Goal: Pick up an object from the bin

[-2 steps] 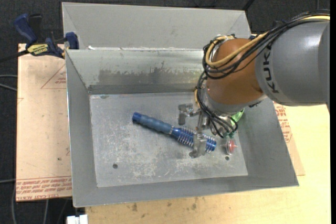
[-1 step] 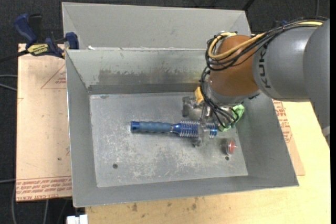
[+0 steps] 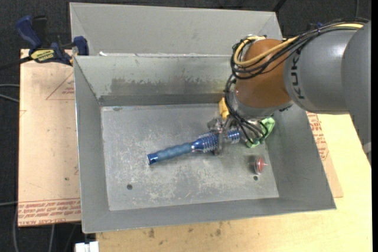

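Note:
A long blue tool (image 3: 177,151) with a smooth handle and a ribbed, spring-like end lies slanted across the middle of the bin floor. My gripper (image 3: 217,131) is low over its ribbed right end, under the arm's orange cover. Just right of the gripper a green thing (image 3: 265,128) lies half hidden by the arm. A small red and grey piece (image 3: 258,164) rests on the floor to the lower right. A bit of something yellow (image 3: 222,107) shows at the cover's left edge.
The arm comes in from the right and covers the bin's upper right part. The bin's sloped walls rise on all sides. Bare floor stretches left of and in front of the blue tool.

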Robot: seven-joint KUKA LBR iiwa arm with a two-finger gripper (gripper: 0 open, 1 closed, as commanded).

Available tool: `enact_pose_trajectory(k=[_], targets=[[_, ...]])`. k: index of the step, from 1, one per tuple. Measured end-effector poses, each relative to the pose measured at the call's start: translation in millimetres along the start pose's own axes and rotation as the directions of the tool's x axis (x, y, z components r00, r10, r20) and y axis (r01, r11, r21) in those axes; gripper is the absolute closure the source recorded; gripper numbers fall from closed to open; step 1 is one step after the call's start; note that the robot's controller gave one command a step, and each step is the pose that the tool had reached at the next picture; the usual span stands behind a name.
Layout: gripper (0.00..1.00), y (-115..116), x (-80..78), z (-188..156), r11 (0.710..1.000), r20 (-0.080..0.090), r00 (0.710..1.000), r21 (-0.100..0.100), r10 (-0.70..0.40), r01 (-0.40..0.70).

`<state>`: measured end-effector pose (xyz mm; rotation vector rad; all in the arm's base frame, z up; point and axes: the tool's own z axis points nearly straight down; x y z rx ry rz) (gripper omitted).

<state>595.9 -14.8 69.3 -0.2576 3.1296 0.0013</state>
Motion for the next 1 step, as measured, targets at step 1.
enact_pose_trajectory(k=[1], targets=[[1.00,-30.7,-1.3,-158.8,1.000,0.009,1.000,0.004,-0.010,0.010]])
